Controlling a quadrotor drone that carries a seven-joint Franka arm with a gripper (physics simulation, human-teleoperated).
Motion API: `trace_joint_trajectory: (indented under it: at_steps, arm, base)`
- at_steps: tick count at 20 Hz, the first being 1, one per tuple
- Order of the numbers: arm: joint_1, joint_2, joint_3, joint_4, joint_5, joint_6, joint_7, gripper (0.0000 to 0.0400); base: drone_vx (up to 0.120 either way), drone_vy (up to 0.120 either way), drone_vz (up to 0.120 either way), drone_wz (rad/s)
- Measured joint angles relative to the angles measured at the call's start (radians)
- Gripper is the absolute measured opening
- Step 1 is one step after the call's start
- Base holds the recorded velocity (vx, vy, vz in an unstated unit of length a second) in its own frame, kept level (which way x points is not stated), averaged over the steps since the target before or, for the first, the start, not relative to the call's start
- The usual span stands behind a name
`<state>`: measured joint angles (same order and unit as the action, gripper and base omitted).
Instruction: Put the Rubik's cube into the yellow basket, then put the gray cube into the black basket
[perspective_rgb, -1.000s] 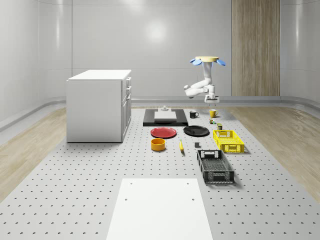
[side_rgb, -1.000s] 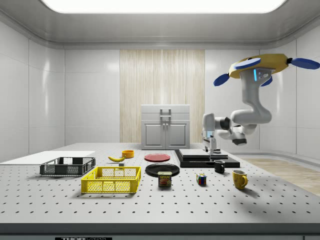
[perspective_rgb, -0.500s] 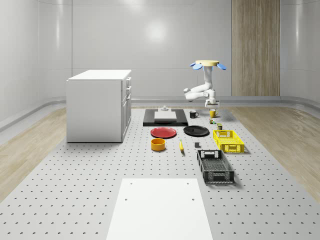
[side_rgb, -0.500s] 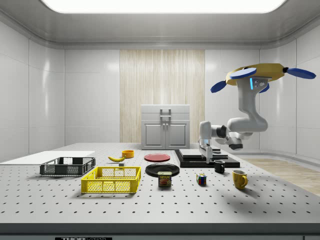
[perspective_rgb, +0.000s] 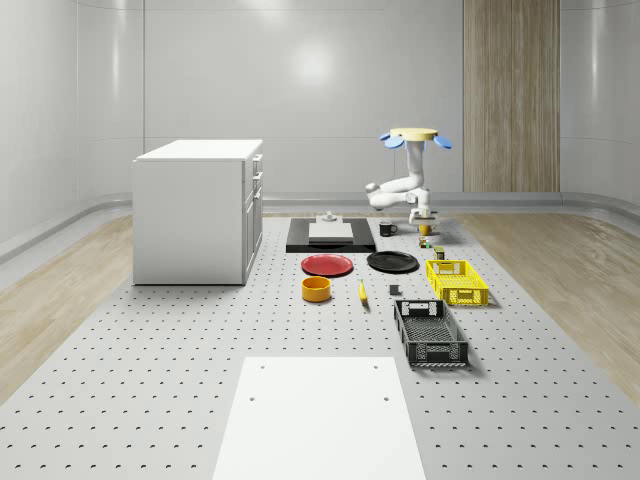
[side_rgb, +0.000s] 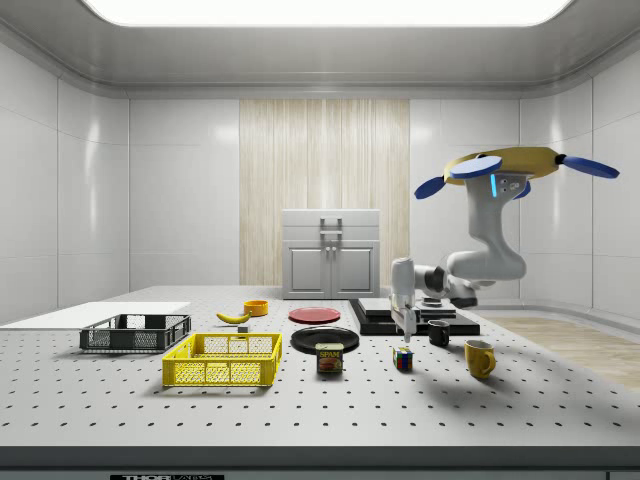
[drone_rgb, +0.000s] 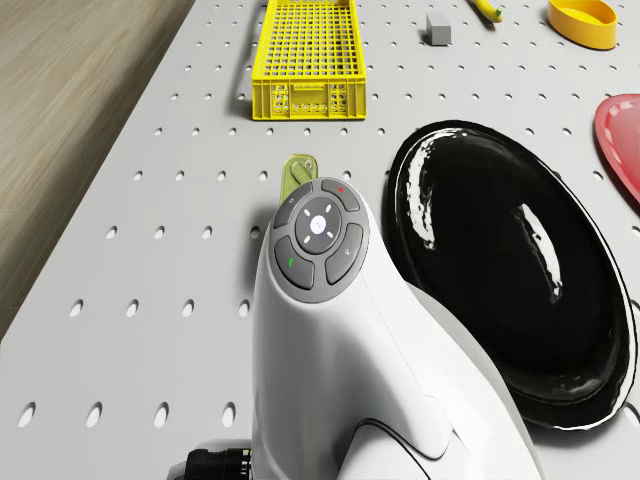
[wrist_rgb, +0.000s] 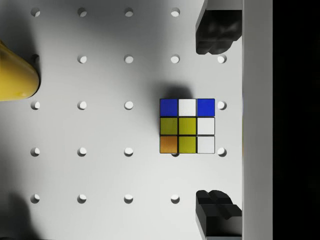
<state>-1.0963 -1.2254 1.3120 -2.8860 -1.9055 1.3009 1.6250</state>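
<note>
The Rubik's cube (wrist_rgb: 187, 126) (side_rgb: 403, 359) lies on the perforated table, straight below my open gripper (wrist_rgb: 216, 122) (side_rgb: 406, 328). The dark fingertips (wrist_rgb: 215, 35) stand on either side of the cube's line, above it and clear of it. The drone (side_rgb: 500, 168) (perspective_rgb: 414, 134) hovers over the table's far right part. The yellow basket (perspective_rgb: 457, 297) (side_rgb: 222, 372) (drone_rgb: 305, 100) sits nearer along that side, with the black basket (perspective_rgb: 430, 352) (side_rgb: 135, 340) nearer still. A small gray cube (drone_rgb: 437, 28) (perspective_rgb: 395, 291) lies beside the yellow basket.
A yellow mug (side_rgb: 479, 357) (wrist_rgb: 15, 75) and a black mug (side_rgb: 438, 333) stand near the cube, a can (side_rgb: 329, 358) a little further. A black plate (drone_rgb: 500, 270), red plate (perspective_rgb: 327, 265), orange bowl (perspective_rgb: 317, 289), banana (perspective_rgb: 362, 291) and white cabinet (perspective_rgb: 200, 210) fill the middle and left.
The drone has come lower and the arm has folded down. The gripper has dropped toward the table and shifted to the side view's left, ending over the Rubik's cube.
</note>
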Motion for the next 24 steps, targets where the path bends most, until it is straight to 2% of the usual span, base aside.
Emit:
trace_joint_trajectory:
  at_steps: [8,13,14,24]
  arm:
    - [-0.01,-0.035,0.009,0.002,0.017,0.032,0.01,0.04]
    - [-0.016,-0.055,0.014,0.004,0.027,0.051,0.015,0.04]
    - [-0.017,-0.059,0.015,0.004,0.029,0.054,0.016,0.04]
    - [-0.027,-0.096,0.024,0.006,0.046,0.089,0.025,0.04]
  base:
    - [0.0,-0.02,-0.12,0.0]
    - [0.0,0.0,-0.048,0.0]
    - [0.0,0.12,0.0,0.0]
    - [0.0,-0.008,-0.012,0.0]
